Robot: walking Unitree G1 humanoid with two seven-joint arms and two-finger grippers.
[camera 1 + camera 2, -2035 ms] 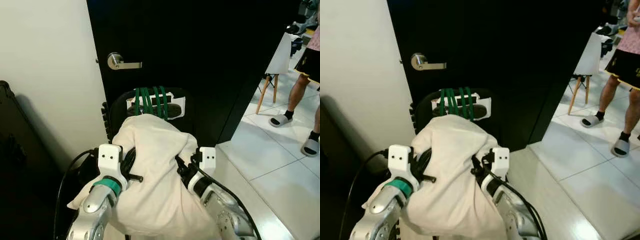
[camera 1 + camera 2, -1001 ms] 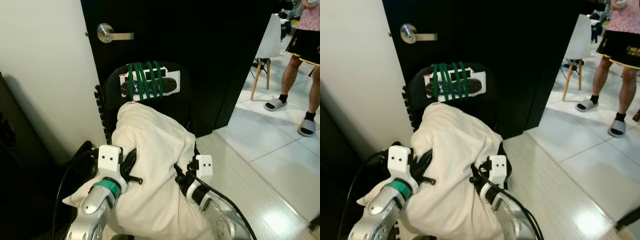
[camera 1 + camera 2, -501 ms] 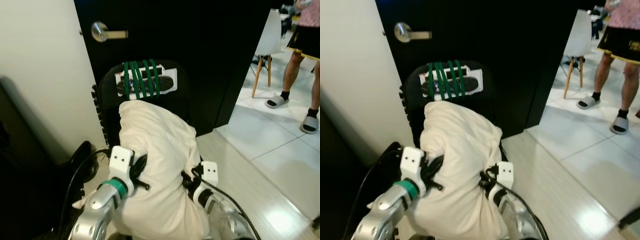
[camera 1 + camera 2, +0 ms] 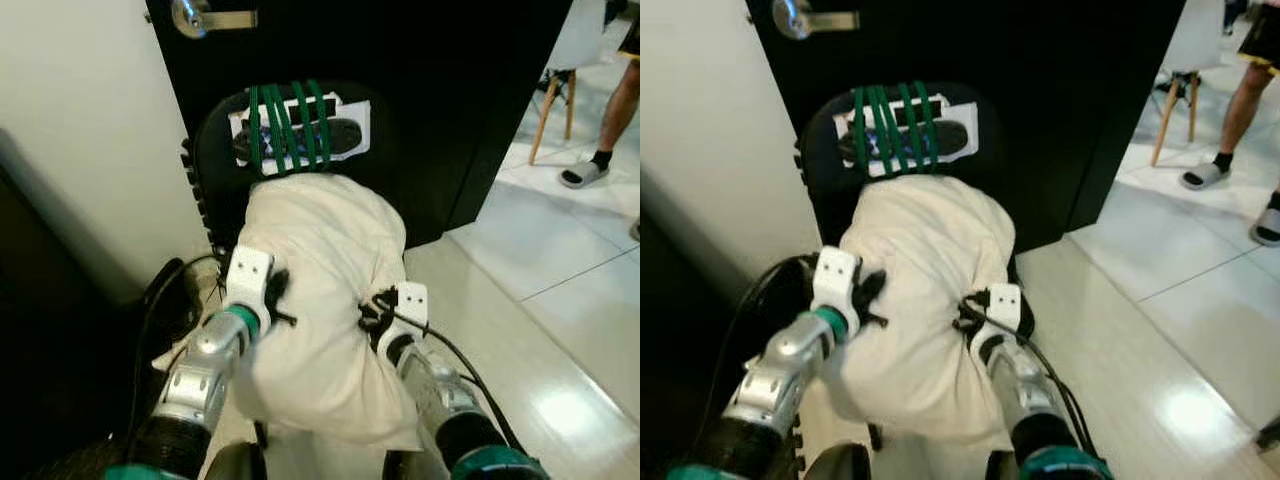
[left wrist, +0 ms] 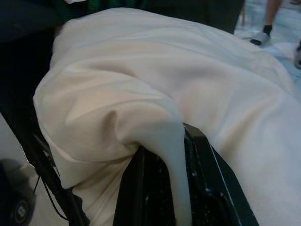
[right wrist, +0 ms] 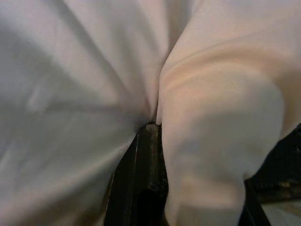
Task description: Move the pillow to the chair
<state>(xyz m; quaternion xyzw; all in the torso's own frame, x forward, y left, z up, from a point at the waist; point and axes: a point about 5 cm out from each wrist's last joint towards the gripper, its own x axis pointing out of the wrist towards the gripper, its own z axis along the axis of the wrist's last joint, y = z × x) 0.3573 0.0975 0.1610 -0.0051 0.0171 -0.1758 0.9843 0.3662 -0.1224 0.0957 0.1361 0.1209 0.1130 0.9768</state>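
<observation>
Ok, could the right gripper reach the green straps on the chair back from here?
Probably not: the right gripper is shut on the pillow, which lies between it and the green straps.

The head's two eyes look steeply down over the pillow [image 4: 320,290] and chair [image 4: 215,170]; both wrist cameras sit close against the pillow's cloth.

The pillow [image 4: 320,290] is of soft cream cloth, matt and much wrinkled. The chair [image 4: 215,165] back looks like black matt plastic, wrapped with green cords [image 4: 288,125]. The door [image 4: 430,90] is black and matt; its handle [image 4: 205,17] is shiny metal. The floor [image 4: 560,330] has glossy pale tiles. The arms are of silvery metal.
</observation>
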